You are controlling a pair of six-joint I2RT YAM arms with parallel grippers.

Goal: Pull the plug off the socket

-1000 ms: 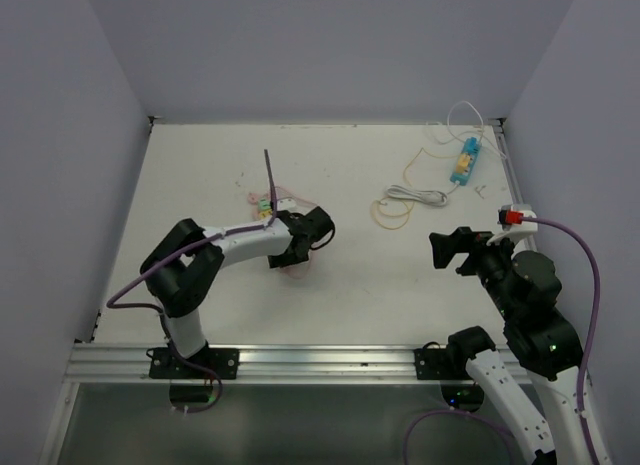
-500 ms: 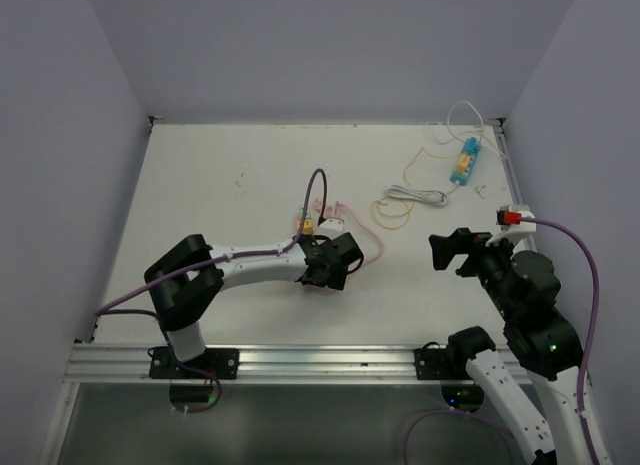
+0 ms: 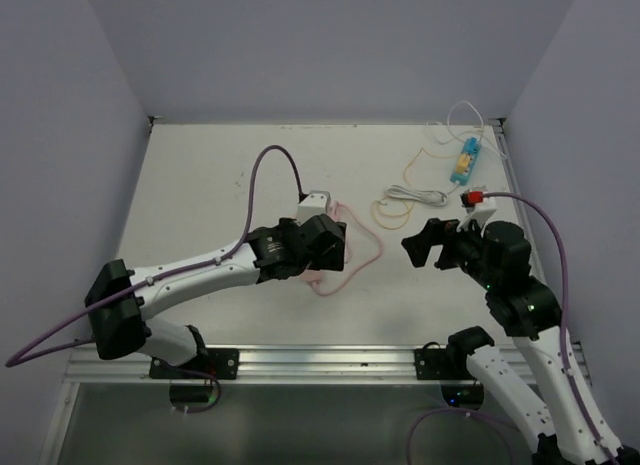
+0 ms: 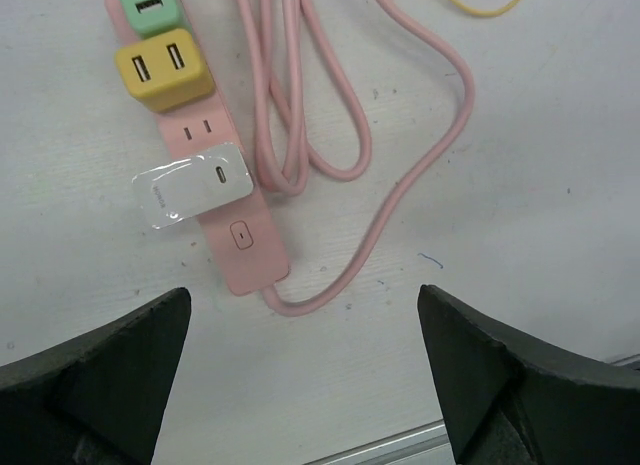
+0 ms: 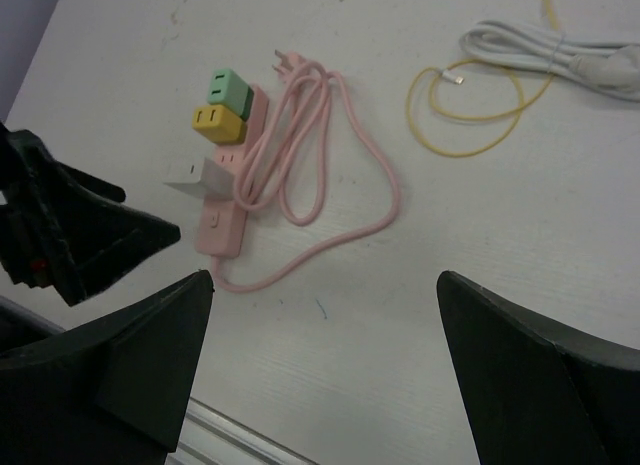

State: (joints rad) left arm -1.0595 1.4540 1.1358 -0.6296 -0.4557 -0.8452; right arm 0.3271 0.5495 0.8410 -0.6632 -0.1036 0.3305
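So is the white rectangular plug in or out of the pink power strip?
Apparently in: the white rectangular plug sits on the pink power strip, no prongs showing; cannot tell for sure.

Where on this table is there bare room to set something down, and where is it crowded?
Bare: the far-left table beyond the left arm, and the near strip between pink cord and front rail. Crowded: centre, around the pink power strip; far right, with yellow loop, white cable and blue socket strip.

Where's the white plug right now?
Left wrist view, left of centre: the white plug sits on the pink power strip, just below the yellow adapter, towards the strip's cord end.
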